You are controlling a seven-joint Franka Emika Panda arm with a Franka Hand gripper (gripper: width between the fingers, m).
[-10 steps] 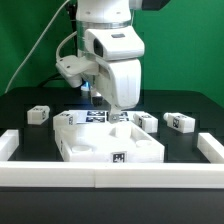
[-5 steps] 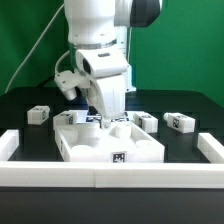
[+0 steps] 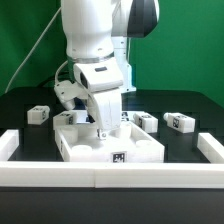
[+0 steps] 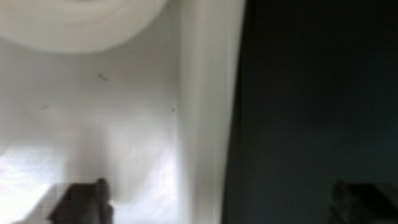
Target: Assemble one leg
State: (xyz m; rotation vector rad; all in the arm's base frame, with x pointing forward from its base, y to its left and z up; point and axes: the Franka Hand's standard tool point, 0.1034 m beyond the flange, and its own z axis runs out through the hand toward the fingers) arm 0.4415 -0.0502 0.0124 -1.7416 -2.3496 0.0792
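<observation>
Well, our tool (image 4: 228, 200) hangs low over the tabletop (image 3: 90, 150). In the wrist view its fingers (image 4: 80, 200) stand wide apart, with only the tabletop's white edge and the dark worktop (image 3: 195, 105) between them, so we read it as spread and empty.

No leg is in its grip. In the exterior view, one leg (image 3: 38, 114) lies on the worktop at nine o'clock of the tabletop, well apart from it. Another leg (image 3: 145, 120) sits at two o'clock, just beside the tabletop's corner, and a third leg (image 3: 180, 122) lies farther out at three o'clock.

We judge the step in hand to be taking hold of the tabletop's edge to square it up before a leg is fetched. To do it well, we should:

- close evenly on the edge,
- keep the fingers clear of what looks like a round recess (image 4: 80, 30),
- move slowly so the neighbouring legs are not knocked.
</observation>
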